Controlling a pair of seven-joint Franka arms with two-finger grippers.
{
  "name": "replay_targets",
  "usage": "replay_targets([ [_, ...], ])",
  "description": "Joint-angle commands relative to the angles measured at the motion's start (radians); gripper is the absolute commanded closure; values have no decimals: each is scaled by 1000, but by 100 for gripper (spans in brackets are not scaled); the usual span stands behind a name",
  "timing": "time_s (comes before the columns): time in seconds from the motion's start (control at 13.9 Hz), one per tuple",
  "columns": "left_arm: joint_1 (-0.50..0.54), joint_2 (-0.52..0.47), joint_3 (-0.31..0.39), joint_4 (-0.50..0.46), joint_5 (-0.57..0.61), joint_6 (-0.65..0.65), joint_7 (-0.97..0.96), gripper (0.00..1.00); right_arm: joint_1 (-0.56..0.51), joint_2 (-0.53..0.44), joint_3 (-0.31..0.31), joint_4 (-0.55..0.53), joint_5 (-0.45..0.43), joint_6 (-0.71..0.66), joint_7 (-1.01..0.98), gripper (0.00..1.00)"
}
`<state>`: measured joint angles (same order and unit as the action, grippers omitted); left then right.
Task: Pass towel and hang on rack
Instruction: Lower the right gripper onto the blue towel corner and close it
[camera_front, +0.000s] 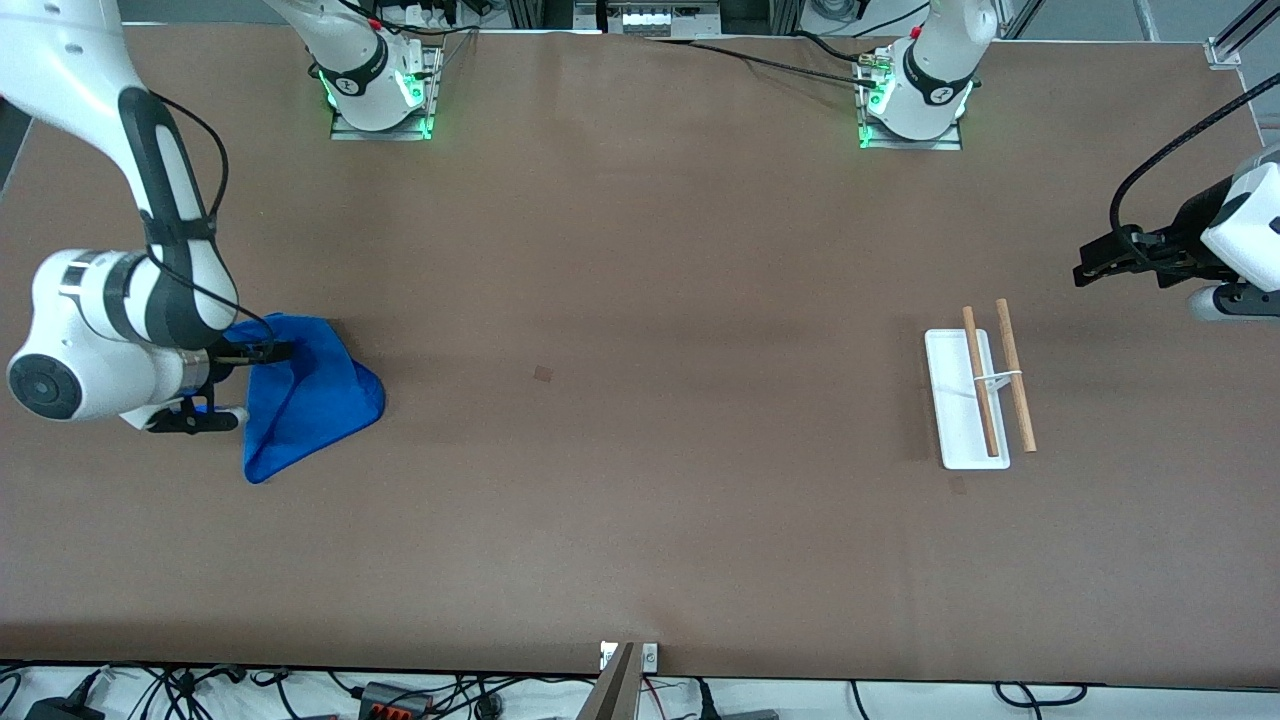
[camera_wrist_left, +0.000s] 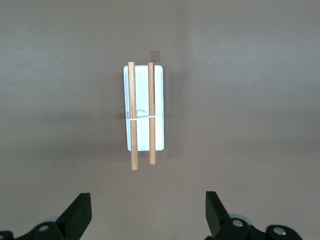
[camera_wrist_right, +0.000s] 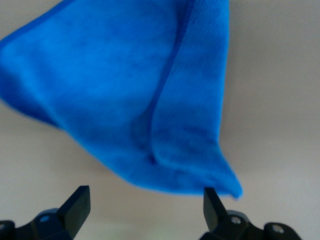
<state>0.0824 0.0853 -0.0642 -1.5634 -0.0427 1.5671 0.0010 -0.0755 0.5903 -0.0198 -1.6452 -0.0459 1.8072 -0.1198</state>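
i see the towel (camera_front: 305, 395) lying at the right arm's end of the table, well apart from the rack (camera_front: 975, 392). right gripper (camera_wrist_right: 145, 207) hangs over its edge, fingers spread, grasping nothing. left gripper (camera_wrist_left: 148, 212) waits spread near the rack; only its wrist view shows both tips.

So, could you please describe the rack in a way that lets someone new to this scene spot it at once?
Start from the brown table and go toward the left arm's end, where the open left gripper waits in the air. There stands the rack: a flat white rectangular base carrying two thin parallel wooden rods. The only other loose item is a crumpled blue towel under the open right gripper.
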Motion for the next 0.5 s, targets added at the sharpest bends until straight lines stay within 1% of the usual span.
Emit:
replay_targets([
  [0.0, 8, 11, -2, 28, -16, -12, 17, 0, -24, 63, 6, 21, -2, 75, -117, 0],
  [0.14, 8, 11, -2, 28, -16, -10, 17, 0, -24, 85, 6, 22, -26, 99, -191, 0],
  [0.29, 10, 11, 0, 28, -14, -12, 17, 0, -24, 100, 6, 30, -45, 103, -204, 0],
  [0.43, 10, 11, 0, 28, -14, -12, 17, 0, -24, 98, 6, 27, -45, 68, -213, 0],
])
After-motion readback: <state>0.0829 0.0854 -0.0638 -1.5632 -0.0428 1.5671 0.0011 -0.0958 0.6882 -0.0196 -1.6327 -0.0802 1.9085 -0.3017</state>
